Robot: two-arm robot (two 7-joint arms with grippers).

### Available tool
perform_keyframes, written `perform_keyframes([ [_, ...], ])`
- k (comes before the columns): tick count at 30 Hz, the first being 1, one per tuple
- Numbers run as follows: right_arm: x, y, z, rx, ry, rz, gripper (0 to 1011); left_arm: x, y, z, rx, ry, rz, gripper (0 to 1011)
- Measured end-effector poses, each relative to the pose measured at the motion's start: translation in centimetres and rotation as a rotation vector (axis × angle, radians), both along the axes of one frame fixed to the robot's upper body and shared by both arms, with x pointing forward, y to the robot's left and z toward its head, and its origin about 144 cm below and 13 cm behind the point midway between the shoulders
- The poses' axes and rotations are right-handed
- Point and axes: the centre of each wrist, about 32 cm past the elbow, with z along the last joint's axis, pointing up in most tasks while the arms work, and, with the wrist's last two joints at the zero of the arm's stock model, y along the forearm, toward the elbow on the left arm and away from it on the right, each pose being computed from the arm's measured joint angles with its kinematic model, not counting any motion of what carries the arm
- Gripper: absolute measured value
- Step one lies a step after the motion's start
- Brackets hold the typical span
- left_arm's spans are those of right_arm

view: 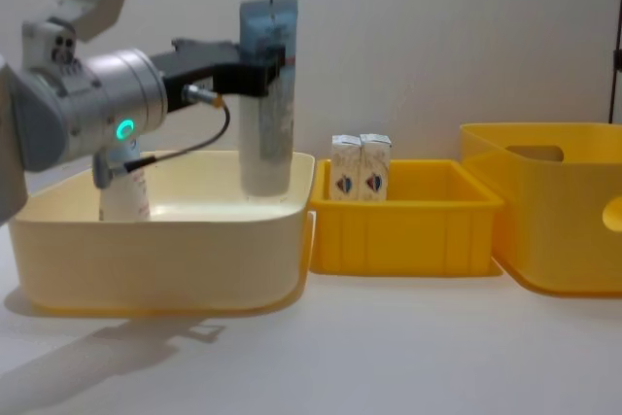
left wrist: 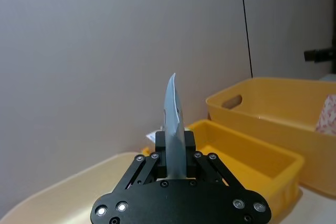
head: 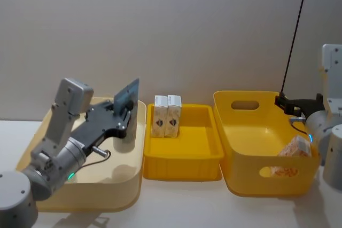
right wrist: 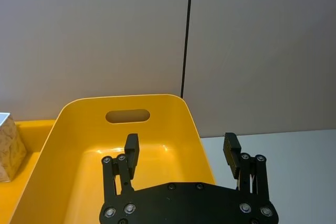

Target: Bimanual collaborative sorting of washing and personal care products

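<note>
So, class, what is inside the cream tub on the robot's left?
The left gripper holds a pale blue tube upright, its lower end inside the cream tub. A second tube stands in it, partly covered by the arm and the tub's wall.

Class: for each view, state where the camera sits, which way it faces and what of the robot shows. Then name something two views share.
Right wrist: above the yellow tub, facing the wall; right gripper open.
Left wrist: behind the left gripper, shut on the tube, facing the wall.
Head: high, facing forward and down; both grippers.
Chest: low, facing across the table; left gripper.
Shared: head and chest both show the two cartons.
</note>
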Motion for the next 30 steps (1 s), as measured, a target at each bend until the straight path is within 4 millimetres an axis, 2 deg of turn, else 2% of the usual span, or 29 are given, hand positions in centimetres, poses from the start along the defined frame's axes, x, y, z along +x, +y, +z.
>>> perform_keyframes([
  [10, 0.9, -0.1, 0.0, -0.069, -0.046, 0.023, 1001, 0.5, 0.0, 2.0, -0.08, -0.135, -0.037, 188],
  [19, 1.4, -0.3, 0.1, -0.136, -0.12, 0.117, 1001, 0.8, 0.0, 4.1, -0.179, -0.274, -0.084, 186],
  [30, 1.2, -0.9, 0.3, -0.182, -0.155, 0.262, 1001, 0.6, -0.3, 5.1, -0.25, -0.335, -0.122, 188],
])
